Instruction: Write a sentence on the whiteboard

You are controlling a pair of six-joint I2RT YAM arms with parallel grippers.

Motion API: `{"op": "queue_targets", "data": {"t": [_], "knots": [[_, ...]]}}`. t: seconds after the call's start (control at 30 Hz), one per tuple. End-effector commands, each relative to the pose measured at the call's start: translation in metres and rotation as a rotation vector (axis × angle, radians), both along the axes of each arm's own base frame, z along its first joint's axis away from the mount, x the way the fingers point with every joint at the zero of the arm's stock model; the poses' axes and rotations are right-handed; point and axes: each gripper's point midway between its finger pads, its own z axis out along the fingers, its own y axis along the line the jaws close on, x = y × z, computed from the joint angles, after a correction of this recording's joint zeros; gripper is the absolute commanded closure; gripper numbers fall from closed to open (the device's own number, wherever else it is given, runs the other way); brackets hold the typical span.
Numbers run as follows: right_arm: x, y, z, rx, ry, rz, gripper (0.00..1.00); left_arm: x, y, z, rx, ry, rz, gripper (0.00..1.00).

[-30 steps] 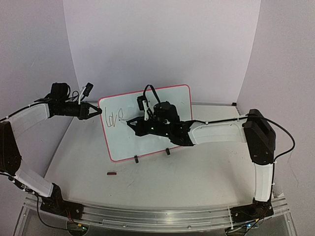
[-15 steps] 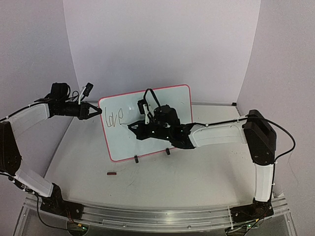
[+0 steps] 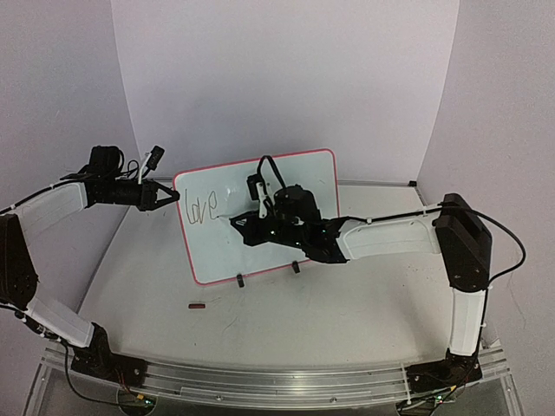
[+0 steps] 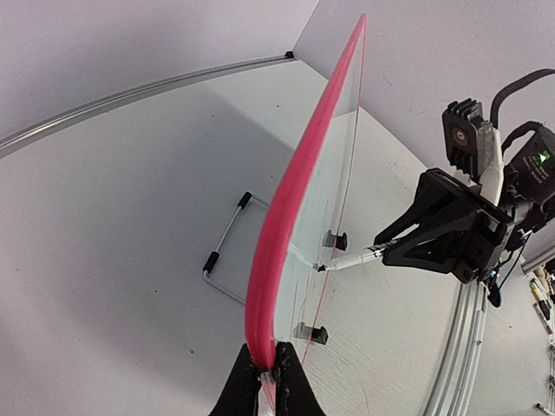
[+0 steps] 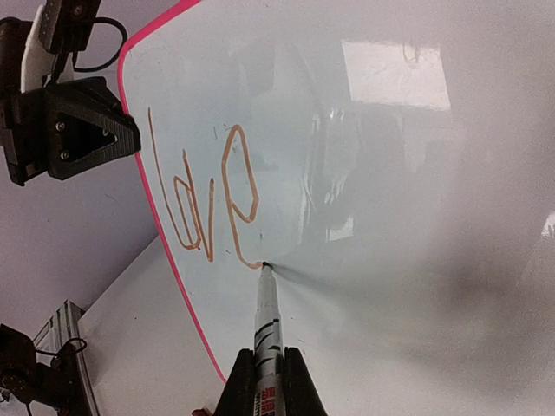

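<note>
Left gripper (image 4: 267, 362) pinches board (image 4: 295, 186) edge. Right gripper (image 5: 268, 368) pinches marker (image 5: 267, 316), tip on board after "love" (image 3: 201, 209). Lift, leave gap, press lightly, evenly.

we see the whiteboard (image 5: 390, 199) as a smooth, glossy white face that throws back a bright rectangular patch and dim shapes. its frame (image 4: 290, 217) looks to us like smooth pink-red plastic with a soft sheen. the marker (image 5: 264, 316) has a smooth, slightly shiny barrel. the left gripper (image 4: 267, 351) and the right gripper (image 5: 266, 354) read as matt black plastic, faintly grainy. the arm shells (image 3: 386, 236) are smooth white plastic. the table (image 3: 286, 321) is matt white, lightly textured in the left wrist view. the rail (image 3: 260, 381) along its near edge looks like brushed metal. the backdrop (image 3: 286, 78) is flat and matt.
</note>
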Motion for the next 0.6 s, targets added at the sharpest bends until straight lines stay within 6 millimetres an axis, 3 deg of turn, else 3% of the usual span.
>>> {"op": "queue_targets", "data": {"t": [0.0,0.2,0.33,0.57], "knots": [[0.017,-0.018,0.015,0.003,-0.036,-0.093,1.00,0.006,0.007,0.000,0.054,-0.017,0.037,1.00],[0.009,-0.013,0.022,0.018,-0.041,-0.039,1.00,0.006,0.007,-0.001,0.056,-0.014,0.038,1.00],[-0.011,-0.004,0.047,0.047,-0.073,0.088,1.00,0.006,0.007,-0.001,0.055,-0.015,0.038,1.00],[-0.032,-0.025,0.075,0.038,-0.109,0.134,1.00,0.006,0.008,0.000,0.057,-0.020,0.040,1.00]]}}
